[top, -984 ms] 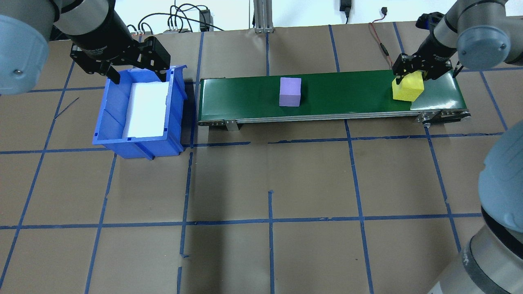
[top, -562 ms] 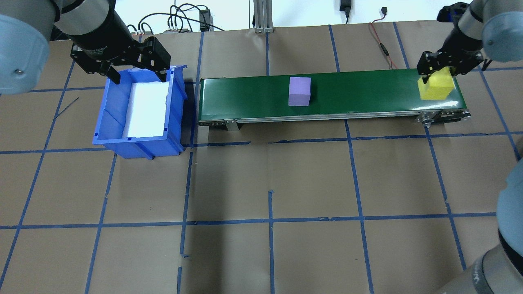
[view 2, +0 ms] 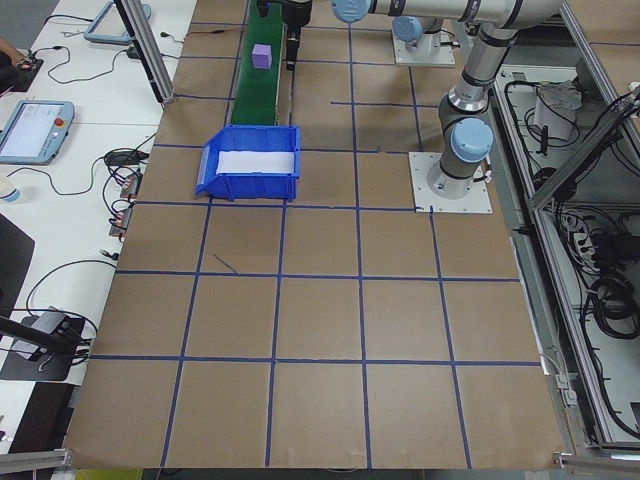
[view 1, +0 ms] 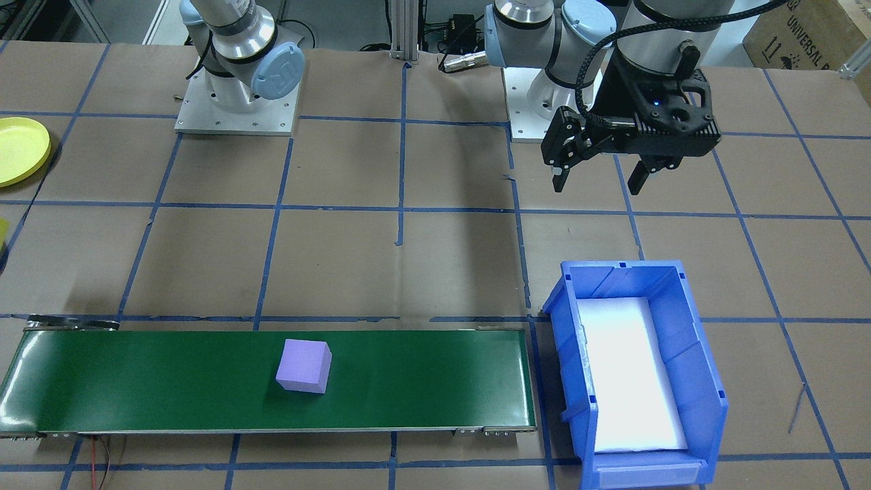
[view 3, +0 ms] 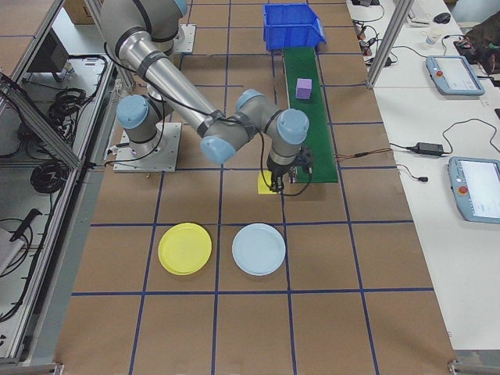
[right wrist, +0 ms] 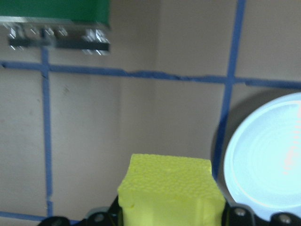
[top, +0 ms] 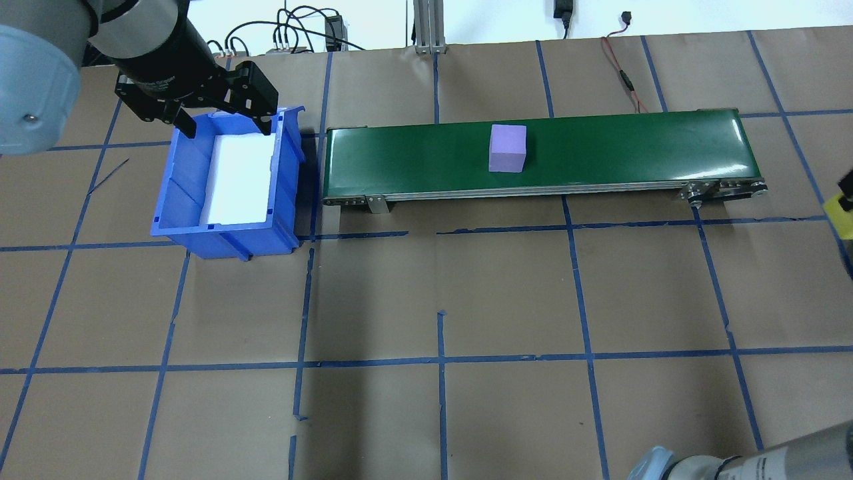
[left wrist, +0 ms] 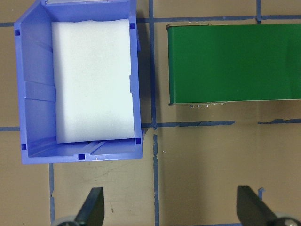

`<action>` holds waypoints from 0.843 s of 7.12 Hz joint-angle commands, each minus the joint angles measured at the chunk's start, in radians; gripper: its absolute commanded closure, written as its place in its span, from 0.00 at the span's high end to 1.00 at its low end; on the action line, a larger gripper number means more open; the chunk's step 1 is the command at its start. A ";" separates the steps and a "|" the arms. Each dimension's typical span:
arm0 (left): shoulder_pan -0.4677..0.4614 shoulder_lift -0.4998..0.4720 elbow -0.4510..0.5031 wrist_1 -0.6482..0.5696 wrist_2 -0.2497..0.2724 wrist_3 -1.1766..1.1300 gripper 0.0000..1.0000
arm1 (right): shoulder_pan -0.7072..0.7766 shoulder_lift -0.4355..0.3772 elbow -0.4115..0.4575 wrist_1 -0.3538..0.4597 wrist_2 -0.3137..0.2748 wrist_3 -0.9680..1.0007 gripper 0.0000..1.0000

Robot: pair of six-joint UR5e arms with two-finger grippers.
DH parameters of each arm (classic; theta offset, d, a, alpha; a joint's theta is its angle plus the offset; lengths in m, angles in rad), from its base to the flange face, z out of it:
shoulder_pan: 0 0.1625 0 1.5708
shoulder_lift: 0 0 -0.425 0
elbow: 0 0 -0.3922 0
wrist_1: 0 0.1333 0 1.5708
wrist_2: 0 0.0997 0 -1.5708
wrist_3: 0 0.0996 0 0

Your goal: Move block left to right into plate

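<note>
Our right tool (view 3: 279, 186) was pinching the yellow block (right wrist: 171, 190), holding it above the brown worktop (top: 426, 293) just off the end of the green conveyor (top: 533, 150). From the right wrist the block filled the lower middle of the view, the worktop's blue tape lines lay beneath it, and the pale blue plate (right wrist: 268, 162) sat just to one side. In the right-side view the yellow plate (view 3: 184, 248) lay next to the pale blue plate (view 3: 258, 248), both resting on the worktop a short way beyond the tool, and the block (view 3: 266, 183) was not yet over either of them. In the overhead view only a yellow sliver of the block (top: 841, 217) showed at the edge.

Our left tool (view 1: 599, 178) hung with its fingers spread wide and nothing between them, above the worktop beside the blue bin (view 1: 701, 381), which held a white foam slab (view 1: 629, 374). A purple block (top: 508, 148) sat on the conveyor near the middle of the belt.
</note>
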 commanded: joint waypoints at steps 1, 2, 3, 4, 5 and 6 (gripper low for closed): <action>0.000 0.000 0.001 -0.001 0.001 0.001 1.00 | -0.275 -0.014 0.091 -0.030 -0.001 -0.168 0.22; 0.002 0.000 0.000 -0.001 0.001 0.001 1.00 | -0.327 -0.017 0.117 -0.030 -0.018 -0.171 0.22; 0.000 0.000 0.000 -0.001 0.001 0.001 1.00 | -0.375 -0.032 0.127 -0.032 -0.068 -0.167 0.22; 0.000 0.000 0.000 -0.001 0.001 0.003 1.00 | -0.419 -0.030 0.131 -0.030 -0.075 -0.171 0.22; 0.000 0.000 0.000 -0.001 0.001 0.001 1.00 | -0.461 -0.030 0.148 -0.032 -0.075 -0.173 0.22; 0.000 0.000 0.000 0.001 0.001 0.001 1.00 | -0.470 -0.029 0.161 -0.035 -0.074 -0.173 0.23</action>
